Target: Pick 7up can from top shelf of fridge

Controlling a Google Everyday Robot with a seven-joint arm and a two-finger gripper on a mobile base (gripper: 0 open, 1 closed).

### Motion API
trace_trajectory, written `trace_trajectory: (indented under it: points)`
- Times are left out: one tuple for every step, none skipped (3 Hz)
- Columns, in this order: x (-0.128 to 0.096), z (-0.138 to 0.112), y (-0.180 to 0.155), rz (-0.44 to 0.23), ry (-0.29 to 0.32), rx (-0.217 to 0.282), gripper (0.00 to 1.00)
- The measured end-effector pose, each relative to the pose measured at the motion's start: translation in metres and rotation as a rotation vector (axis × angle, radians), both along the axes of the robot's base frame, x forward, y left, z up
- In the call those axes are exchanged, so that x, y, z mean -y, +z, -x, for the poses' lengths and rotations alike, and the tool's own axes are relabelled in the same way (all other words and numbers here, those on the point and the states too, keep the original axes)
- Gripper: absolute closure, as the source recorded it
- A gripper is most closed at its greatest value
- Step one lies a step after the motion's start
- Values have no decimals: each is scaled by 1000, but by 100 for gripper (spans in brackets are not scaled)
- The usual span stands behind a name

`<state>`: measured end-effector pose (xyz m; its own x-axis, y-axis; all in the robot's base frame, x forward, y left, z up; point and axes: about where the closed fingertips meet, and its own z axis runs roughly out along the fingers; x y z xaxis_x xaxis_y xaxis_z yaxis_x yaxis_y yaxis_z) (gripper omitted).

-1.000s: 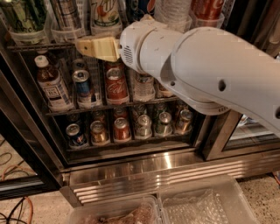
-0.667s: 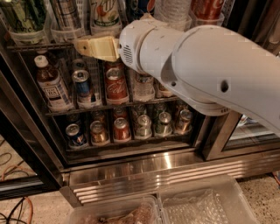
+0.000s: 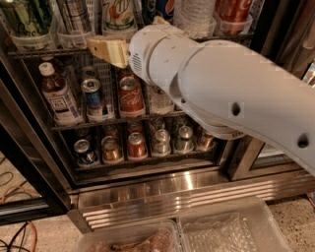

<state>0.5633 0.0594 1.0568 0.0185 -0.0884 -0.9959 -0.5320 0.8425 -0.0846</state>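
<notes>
Standing upright in a clear plastic holder (image 3: 119, 33) at the front of the top shelf (image 3: 44, 51), the 7up can (image 3: 119, 15) has its long axis vertical, and its upper part is cut off by the top of the view. The end effector (image 3: 109, 50) hangs just below the 7up can and a little to its left, in front of the shelf edge. Its tan tip lies roughly level and points left, across the can's axis rather than toward it. It is wide open. It has hold of nothing that shows, and the 7up can sits apart from it in the holder. By my reading, the coming move turns on rising and swinging in toward the can.

That top shelf is the worktop for this pick, and it is crowded. A striped silver can (image 3: 76, 17) stands just left of the 7up can and a Pepsi can (image 3: 162, 7) just right of it. A red cola can (image 3: 235, 10) stands well to the right. Room on either side looks tight, so a neighbour could be nudged.

The white arm (image 3: 221, 93) runs down and to the right of the 7up can, hiding part of the lower racks. Far below the 7up can lies the fridge's (image 3: 29, 147) ribbed steel base panel (image 3: 187, 192).
</notes>
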Motion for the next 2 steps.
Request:
trace_trajectory:
  points:
    - [4,-6,-2,-19,-49,11,25]
    - [10,-18,-4,-36,-103,27,21]
